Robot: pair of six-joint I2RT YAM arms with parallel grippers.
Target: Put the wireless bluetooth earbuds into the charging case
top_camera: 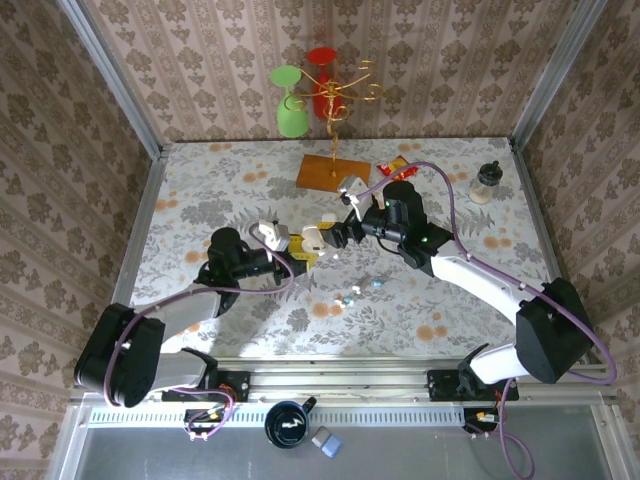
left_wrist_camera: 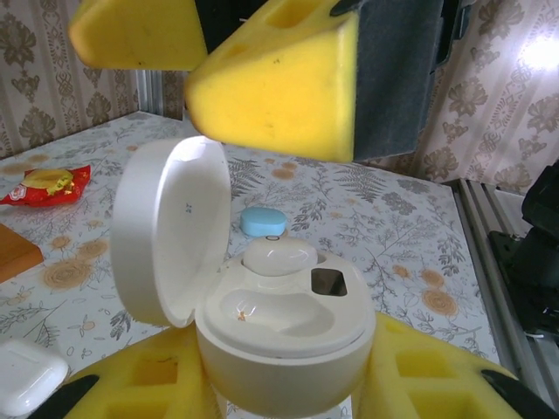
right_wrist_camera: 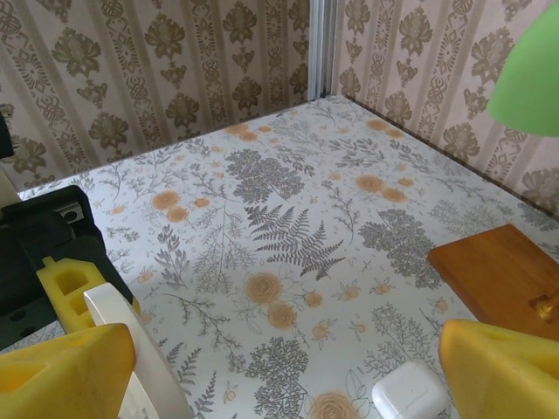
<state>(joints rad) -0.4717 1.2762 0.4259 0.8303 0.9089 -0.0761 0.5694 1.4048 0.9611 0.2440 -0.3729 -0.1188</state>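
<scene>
1 earbud (left_wrist_camera: 279, 256) sits in the far well of the case (left_wrist_camera: 288, 340), a glossy white oval nub nested in its socket. The near well is an empty, smooth scoop with a dark square window beside it.

The left gripper (left_wrist_camera: 284, 388) has its yellow foam pads pressed to both sides of the round, matte-white case at the bottom centre of the left wrist view. It holds the case upright with the domed lid swung open to the left, likely so the wells face up for loading.

The right gripper (right_wrist_camera: 279, 375) hangs just above the case, jaws spread wide and holding nothing. Its blocky, porous pads show at the top of the left wrist view.

More earbuds (top_camera: 350, 297), tiny white and pale-blue specks, lie loose on the floral-print table (right_wrist_camera: 279, 218) near the centre of the top view. By my guess, the right arm must fetch 1 of those for the empty well.

A pebble-shaped blue case (left_wrist_camera: 263, 222) lies on the table beyond the held one.
</scene>
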